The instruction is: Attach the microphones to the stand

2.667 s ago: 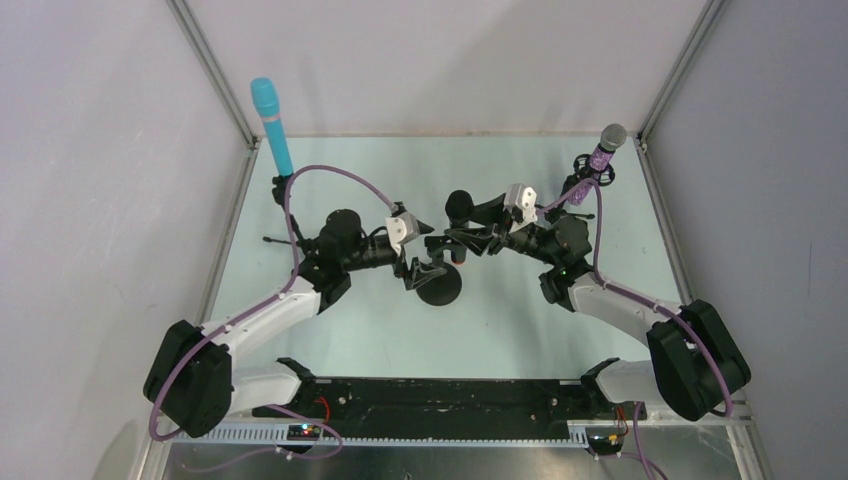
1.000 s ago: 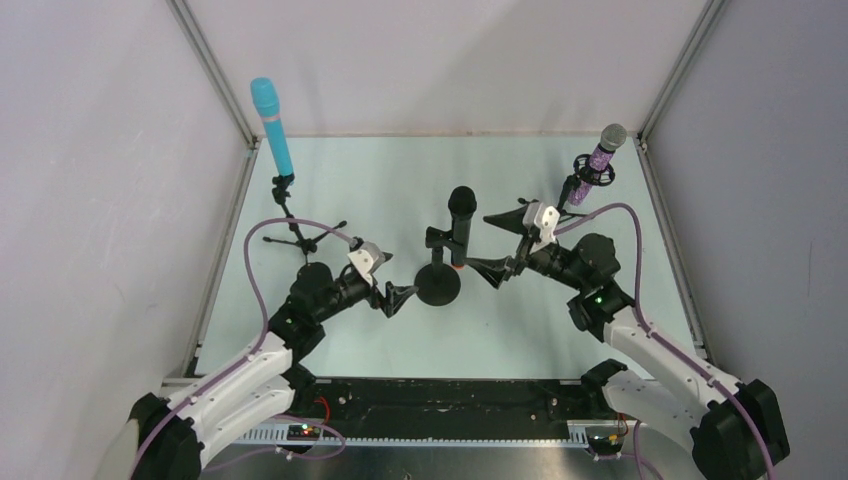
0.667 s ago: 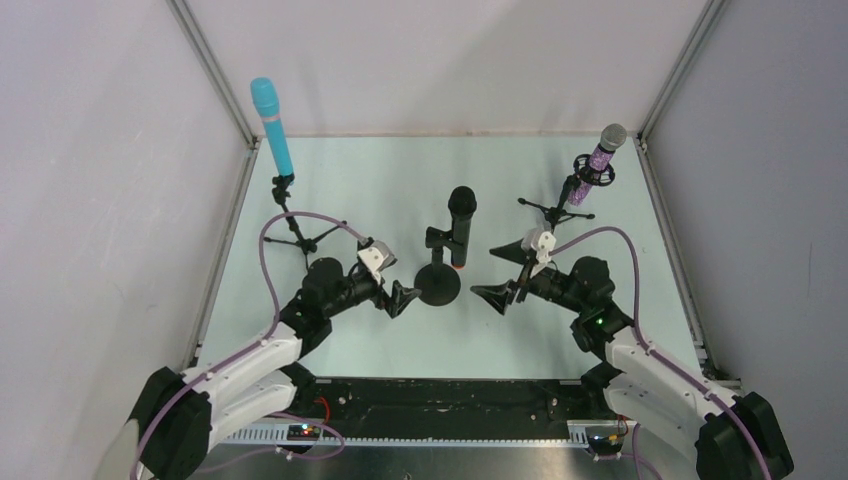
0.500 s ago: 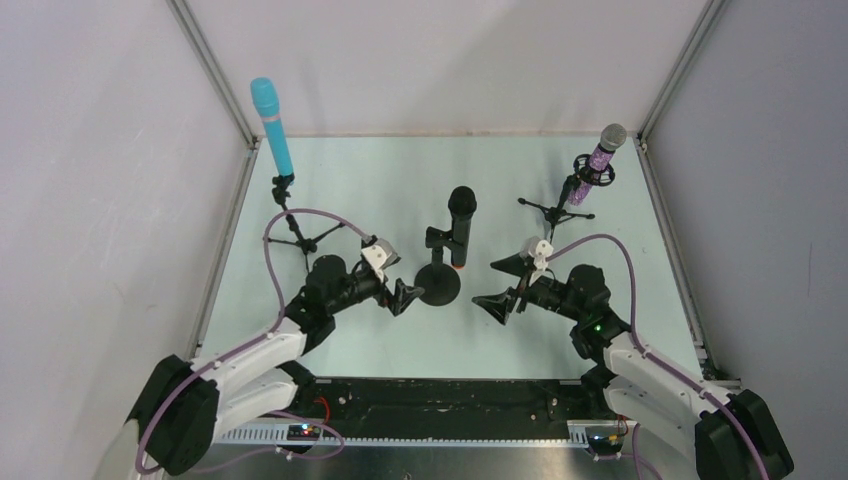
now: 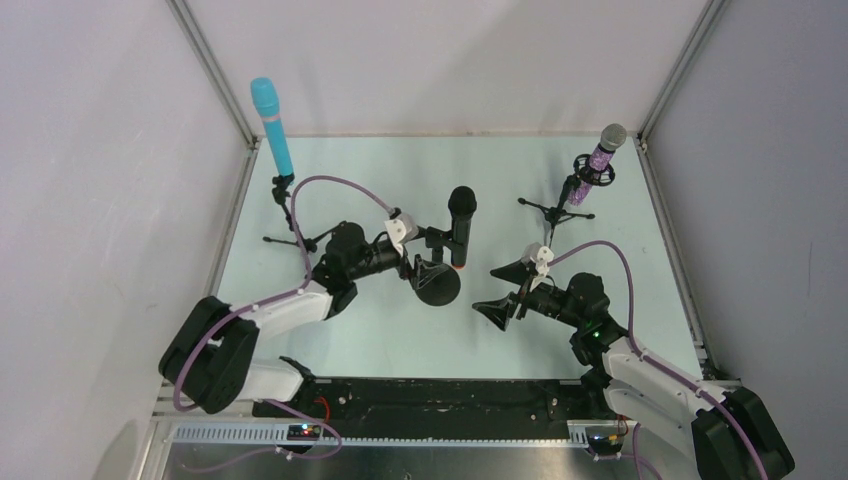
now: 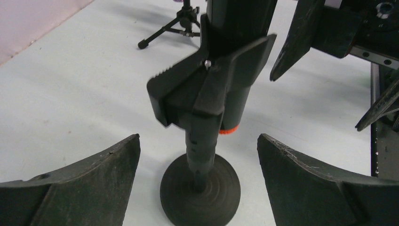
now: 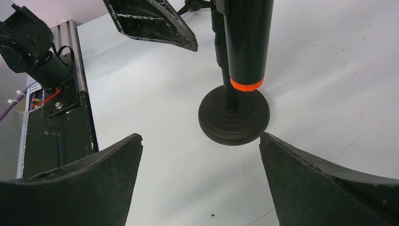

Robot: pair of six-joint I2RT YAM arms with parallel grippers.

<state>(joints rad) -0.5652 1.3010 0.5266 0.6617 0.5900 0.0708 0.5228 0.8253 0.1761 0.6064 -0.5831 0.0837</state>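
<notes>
A: Nearest you, in the lower right of the top view, your right gripper hangs wide open and empty, near the round base but not touching it. Your left gripper is spread wide too and holds nothing. Its fingers straddle the centre stand just beneath the clip.

B: So I'd read this as a check on the seat, not a fresh pick. If you close the left gripper, close it on the stand below the clip, slowly and squarely. That base looks small, and a sideways nudge could tip the lot. Have the right one ready beside the barrel to catch any lean.

A: The black microphone sits in that clip, at the centre of the table. Its long axis runs near vertical, with the grille up and the orange ring at the tail pointing down. The tail sits just above the base and seems apart from it.

B: Farther back, in the upper left, you have the light blue microphone on its tripod, head up and leaning toward that corner. In the upper right the purple microphone stands on its own tripod, silver grille up and tilted toward the right corner. All three look mounted, so I'd judge you have little left to do but back out cleanly.
</notes>
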